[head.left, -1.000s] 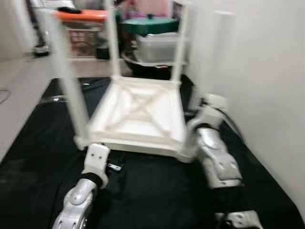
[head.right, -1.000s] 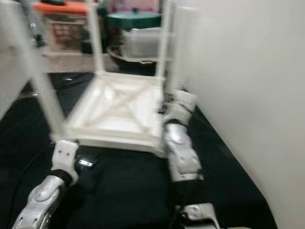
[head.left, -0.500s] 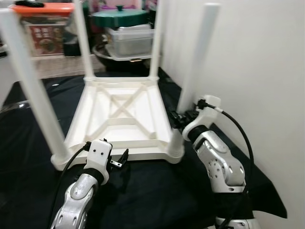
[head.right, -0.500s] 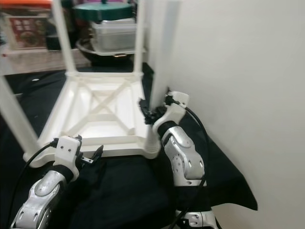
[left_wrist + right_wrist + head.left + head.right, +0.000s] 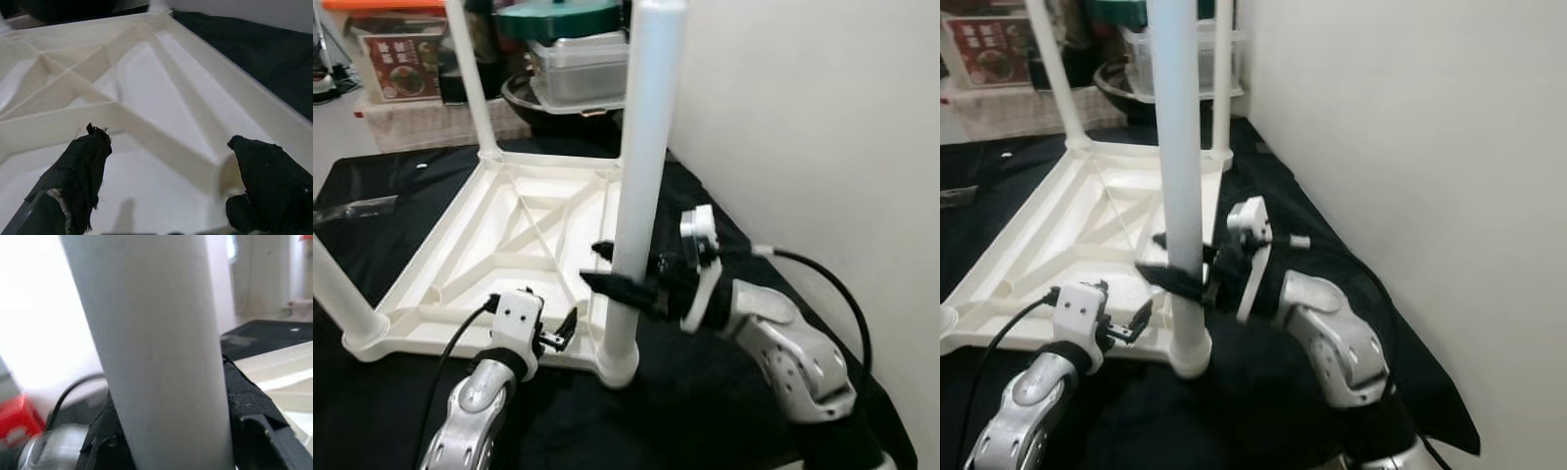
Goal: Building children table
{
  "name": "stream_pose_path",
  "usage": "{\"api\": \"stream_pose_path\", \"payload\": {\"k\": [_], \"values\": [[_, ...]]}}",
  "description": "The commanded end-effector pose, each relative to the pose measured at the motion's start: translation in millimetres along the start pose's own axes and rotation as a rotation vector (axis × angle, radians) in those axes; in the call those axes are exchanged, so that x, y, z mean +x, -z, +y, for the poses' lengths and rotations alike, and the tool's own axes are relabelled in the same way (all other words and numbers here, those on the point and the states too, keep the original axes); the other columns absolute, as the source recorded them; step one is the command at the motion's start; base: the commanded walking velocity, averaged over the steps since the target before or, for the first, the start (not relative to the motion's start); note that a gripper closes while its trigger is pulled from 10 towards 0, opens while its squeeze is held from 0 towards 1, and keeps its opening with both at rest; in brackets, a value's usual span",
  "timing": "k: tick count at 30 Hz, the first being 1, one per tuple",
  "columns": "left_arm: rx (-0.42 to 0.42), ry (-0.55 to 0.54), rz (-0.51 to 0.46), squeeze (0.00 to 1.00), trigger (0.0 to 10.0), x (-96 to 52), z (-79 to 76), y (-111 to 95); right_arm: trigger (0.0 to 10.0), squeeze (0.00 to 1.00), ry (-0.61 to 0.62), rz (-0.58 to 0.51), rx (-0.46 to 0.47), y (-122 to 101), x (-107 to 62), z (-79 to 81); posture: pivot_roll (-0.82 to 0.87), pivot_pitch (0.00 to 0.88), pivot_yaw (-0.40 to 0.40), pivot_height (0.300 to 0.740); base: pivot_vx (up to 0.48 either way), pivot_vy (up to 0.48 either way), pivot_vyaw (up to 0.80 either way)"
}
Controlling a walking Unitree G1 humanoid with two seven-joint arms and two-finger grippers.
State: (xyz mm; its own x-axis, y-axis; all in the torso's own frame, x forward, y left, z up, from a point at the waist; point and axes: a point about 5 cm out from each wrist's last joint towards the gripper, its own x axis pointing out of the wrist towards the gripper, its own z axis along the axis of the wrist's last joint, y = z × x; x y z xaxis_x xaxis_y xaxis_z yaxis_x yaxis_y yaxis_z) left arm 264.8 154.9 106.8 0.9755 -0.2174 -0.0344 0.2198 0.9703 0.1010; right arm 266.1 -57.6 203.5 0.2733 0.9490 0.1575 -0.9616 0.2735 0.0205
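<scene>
The right gripper, already there half a second ago, still clasps the nearest upright leg (image 5: 641, 166) of the white children's table (image 5: 499, 257), its two black fingers (image 5: 1167, 278) wrapped around the low part of the post just above its corner socket. The right wrist view shows the pale leg (image 5: 156, 357) pressed between the dark pads (image 5: 247, 396), so this pincer is clenched on the leg. The table lies upside down on a black cloth (image 5: 705, 411) spread over a work table, its ribbed underside facing up and its legs pointing upward; a far leg (image 5: 470, 78) rises at the back corner, another leg (image 5: 337, 294) at the near left corner. The left gripper (image 5: 558, 333) hovers at the table's near edge, fingers spread apart and released; from its wrist camera the two black fingertips (image 5: 88, 161) frame the cross-braced underside (image 5: 161, 107) without gripping it. A white wall (image 5: 822, 127) runs along the robot's right. Stacked storage containers (image 5: 578, 69) and a green lid (image 5: 573, 18) sit behind the table.
</scene>
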Motion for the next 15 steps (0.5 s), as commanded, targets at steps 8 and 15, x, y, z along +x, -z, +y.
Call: {"api": "stream_pose_path", "payload": {"k": [8, 15], "values": [[0.005, 0.009, 0.010, 0.00, 10.0, -0.7, -3.1, 2, 0.0, 0.00, 1.338, 0.219, 0.045, 48, -71.0, -90.7, 0.09, 0.000, -0.057, 0.740, 0.000, 0.000, 0.00], [0.003, 0.030, 0.014, 0.00, 10.0, 0.8, -8.3, 4, 6.0, 0.00, 1.482, 0.164, 0.029, 43, -80.2, -80.0, 0.07, 0.000, -0.034, 0.740, 0.000, 0.000, 0.00]]}}
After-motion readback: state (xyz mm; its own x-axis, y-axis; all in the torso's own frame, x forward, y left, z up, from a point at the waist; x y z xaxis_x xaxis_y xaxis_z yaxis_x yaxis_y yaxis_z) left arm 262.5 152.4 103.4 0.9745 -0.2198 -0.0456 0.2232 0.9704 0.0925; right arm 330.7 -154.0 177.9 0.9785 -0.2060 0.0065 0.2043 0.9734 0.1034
